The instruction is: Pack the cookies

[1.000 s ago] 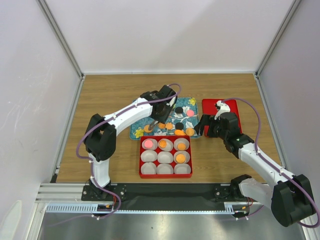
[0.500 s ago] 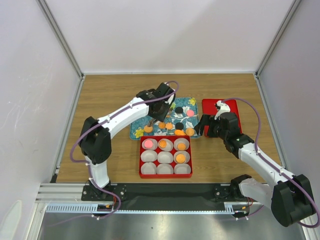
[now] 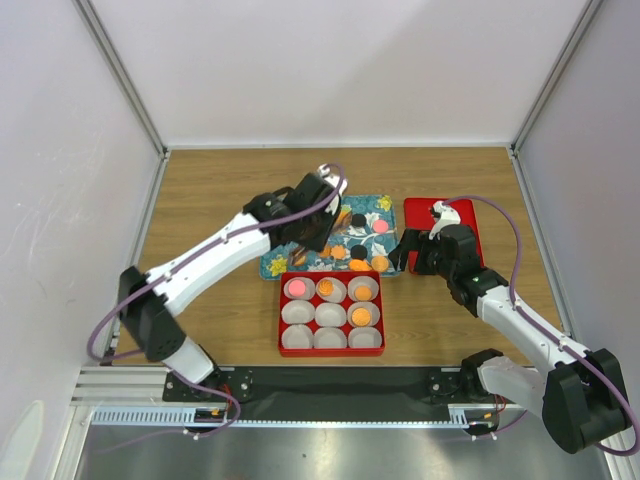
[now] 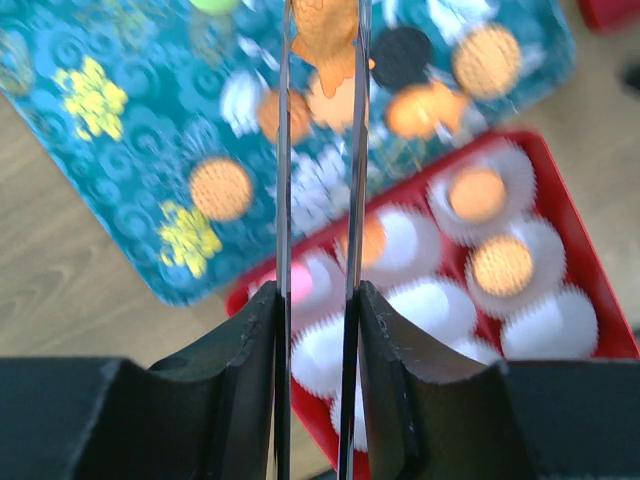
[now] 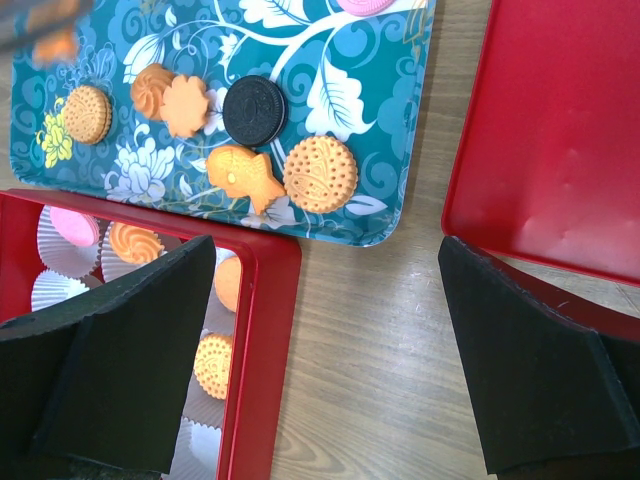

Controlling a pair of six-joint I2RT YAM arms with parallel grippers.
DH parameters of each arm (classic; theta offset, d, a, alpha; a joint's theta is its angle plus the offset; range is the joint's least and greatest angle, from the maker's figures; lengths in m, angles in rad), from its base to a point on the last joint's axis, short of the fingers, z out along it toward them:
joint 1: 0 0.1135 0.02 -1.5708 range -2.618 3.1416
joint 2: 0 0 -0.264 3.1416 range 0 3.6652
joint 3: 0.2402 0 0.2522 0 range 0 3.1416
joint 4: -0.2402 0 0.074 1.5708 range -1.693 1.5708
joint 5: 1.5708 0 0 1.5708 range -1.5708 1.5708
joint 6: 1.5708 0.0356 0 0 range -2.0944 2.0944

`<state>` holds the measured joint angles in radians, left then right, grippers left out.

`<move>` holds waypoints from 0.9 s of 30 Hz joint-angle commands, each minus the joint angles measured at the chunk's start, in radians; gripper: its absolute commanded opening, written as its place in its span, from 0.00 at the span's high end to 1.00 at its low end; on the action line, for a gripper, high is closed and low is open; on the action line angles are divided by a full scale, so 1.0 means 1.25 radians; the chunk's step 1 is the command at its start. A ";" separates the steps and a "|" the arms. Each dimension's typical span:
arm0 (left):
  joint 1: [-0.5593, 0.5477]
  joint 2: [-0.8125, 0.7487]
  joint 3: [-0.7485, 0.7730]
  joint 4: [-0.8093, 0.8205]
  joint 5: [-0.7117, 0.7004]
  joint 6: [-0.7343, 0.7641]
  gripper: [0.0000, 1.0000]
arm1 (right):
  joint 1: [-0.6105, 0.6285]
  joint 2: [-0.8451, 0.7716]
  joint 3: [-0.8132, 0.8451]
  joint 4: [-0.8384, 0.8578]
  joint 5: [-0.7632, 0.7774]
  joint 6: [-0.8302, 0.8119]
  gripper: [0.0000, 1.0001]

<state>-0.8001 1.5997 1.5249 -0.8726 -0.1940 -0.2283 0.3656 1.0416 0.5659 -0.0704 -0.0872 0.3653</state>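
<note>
Left gripper [image 4: 322, 18] found clamped on a fish-shaped cookie [image 4: 325, 48] at its fingertips, red box [image 4: 605, 300] of paper cups below and behind them; the thin edge pinch could slip, dropping the cookie outside a cup.

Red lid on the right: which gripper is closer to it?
Right. The right gripper hangs open beside the red lid, one finger over its corner; the left gripper, holding a fish-shaped cookie, is over the teal tray, farther left.
</note>
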 commanded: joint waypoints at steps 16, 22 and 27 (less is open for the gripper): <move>-0.315 -0.391 -0.353 -0.082 -0.057 -0.257 0.65 | 0.014 0.017 0.019 0.021 0.021 -0.011 0.00; -0.359 -0.399 -0.392 -0.084 -0.058 -0.292 0.65 | 0.016 0.020 0.019 0.021 0.021 -0.011 0.00; -0.371 -0.394 -0.410 -0.068 -0.058 -0.301 0.64 | 0.017 0.016 0.019 0.018 0.019 -0.012 0.00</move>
<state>-1.2545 1.1236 1.0195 -0.9958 -0.2428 -0.5678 0.3805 1.0660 0.5659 -0.0704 -0.0761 0.3645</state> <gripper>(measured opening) 0.381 0.994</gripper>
